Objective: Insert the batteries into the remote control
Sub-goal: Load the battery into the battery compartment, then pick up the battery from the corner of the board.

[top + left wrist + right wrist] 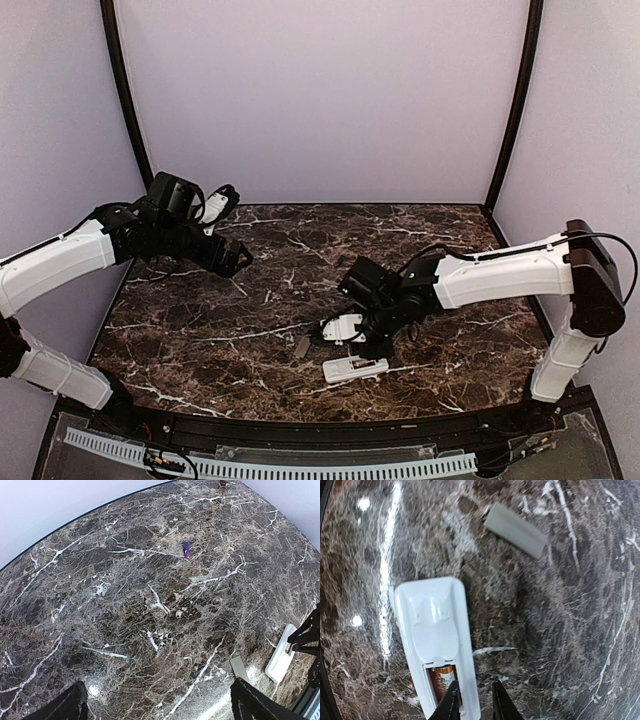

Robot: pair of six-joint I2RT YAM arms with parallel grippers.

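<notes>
- Marble table (200, 330): dark slab w/ white veins, back edge flush against the pale wall, black frame posts at both rear corners. Wide bare stretch across the centre and left.
- Left arm (60, 262): raised over the table's left edge, well apart from everything on the slab.
- Right arm (510, 275): reaches in from the right edge, wrist bent down toward the near-centre.
- Left gripper (160, 709): jaws spread as wide as they go, nothing between them, hanging high above open marble.
- Right gripper (476, 702): fingertips parted only a crack, gripping nothing, poised just above the slot end of the handset.
- Remote control (355, 370): white, lying back-up near the table's near edge, approx centre-right, directly under the right gripper. Battery slot uncovered.
- Grey cover (515, 530): small flat piece, lying on its own just left of the remote control, not touching it.
- Seated battery (442, 680): copper-toned in the right wrist view, sitting in one side of the slot. Space beside it is hidden behind the fingertip.
- Loose battery (186, 549): tiny purple cylinder, alone on far marble toward the back edge, clear room all round.
</notes>
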